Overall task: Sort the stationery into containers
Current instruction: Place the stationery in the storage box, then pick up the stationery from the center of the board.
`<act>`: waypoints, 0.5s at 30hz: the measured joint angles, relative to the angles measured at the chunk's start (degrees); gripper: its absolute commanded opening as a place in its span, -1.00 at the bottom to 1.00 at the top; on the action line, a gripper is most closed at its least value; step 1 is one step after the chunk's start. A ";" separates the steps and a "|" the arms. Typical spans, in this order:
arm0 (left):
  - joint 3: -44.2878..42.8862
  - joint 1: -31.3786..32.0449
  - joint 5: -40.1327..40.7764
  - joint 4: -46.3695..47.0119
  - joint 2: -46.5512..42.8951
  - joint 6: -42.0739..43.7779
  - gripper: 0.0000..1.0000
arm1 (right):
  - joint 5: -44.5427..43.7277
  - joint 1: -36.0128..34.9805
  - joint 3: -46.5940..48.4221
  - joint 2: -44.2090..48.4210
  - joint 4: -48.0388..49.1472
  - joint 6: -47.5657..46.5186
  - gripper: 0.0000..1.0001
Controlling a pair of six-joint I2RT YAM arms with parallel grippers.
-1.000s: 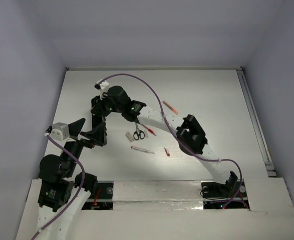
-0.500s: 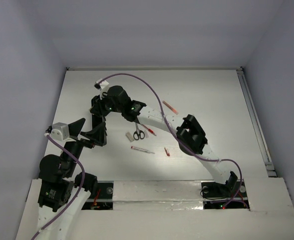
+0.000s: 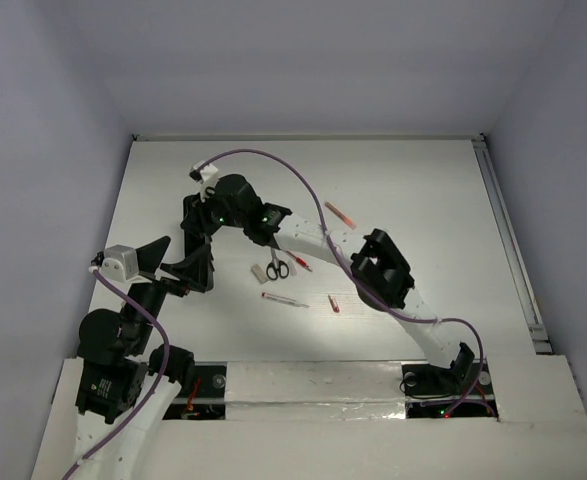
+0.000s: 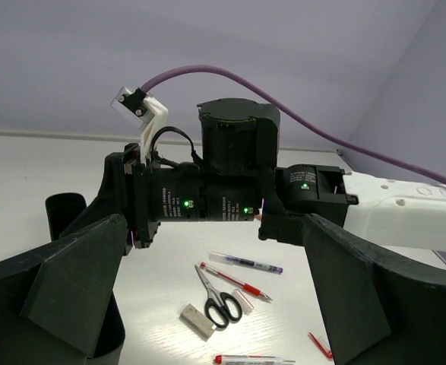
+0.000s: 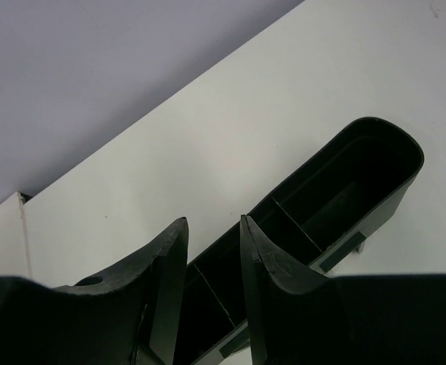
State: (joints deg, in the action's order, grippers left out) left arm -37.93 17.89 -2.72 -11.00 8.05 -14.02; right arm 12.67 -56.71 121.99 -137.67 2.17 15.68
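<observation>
Hovering directly above the box (image 5: 359, 190), the right pincer (image 5: 211, 255) has its jaws partway apart with nothing between them. Through the gap the box's divided compartments show just beneath, its long axis running from under the pincer away and to its right. The next move likely turns on where the loose pieces lie: all of them are behind this pincer, on the table (image 3: 423, 180) beside its own forearm, so it would have to swing back to reach any. The left pincer (image 4: 215, 228), wide open and empty, faces the pile instead. The scissors (image 4: 219, 300) lie low and straight ahead of it, handles toward it and blades pointing away, with the eraser (image 4: 197, 321) just to their left. Beyond them the red pen (image 4: 234, 280) and dark pen (image 4: 245, 263) lie crosswise to it. The red-and-white pen (image 4: 253, 359) is nearest, and the red piece (image 4: 319, 344) is off to its right. The right wrist (image 4: 207, 201) spans across above and beyond the pile, so the left pincer seems nearer but must reach under it.
</observation>
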 measured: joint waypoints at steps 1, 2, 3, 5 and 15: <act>0.00 0.00 0.02 0.00 0.00 0.00 0.98 | 0.00 0.00 -0.24 0.00 0.00 -0.02 -0.20; 0.00 0.00 0.00 0.00 0.00 0.00 0.98 | -0.02 0.00 -0.52 0.00 0.00 -0.02 -0.20; 0.00 0.00 0.00 0.00 0.00 0.00 0.98 | -0.09 0.00 -1.22 0.22 0.22 -0.17 -0.20; 0.00 0.00 0.00 0.00 0.00 0.00 0.98 | -0.66 0.00 -4.15 1.60 0.46 -0.79 -0.20; 0.02 0.00 0.00 0.00 0.00 0.00 0.98 | -11.63 0.00 -29.05 21.31 0.74 -5.60 -0.33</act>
State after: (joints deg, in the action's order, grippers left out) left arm -37.91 17.89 -2.72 -11.00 8.05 -14.02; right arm 1.04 -56.71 92.95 -116.36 2.92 10.09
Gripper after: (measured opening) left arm 0.989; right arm 0.338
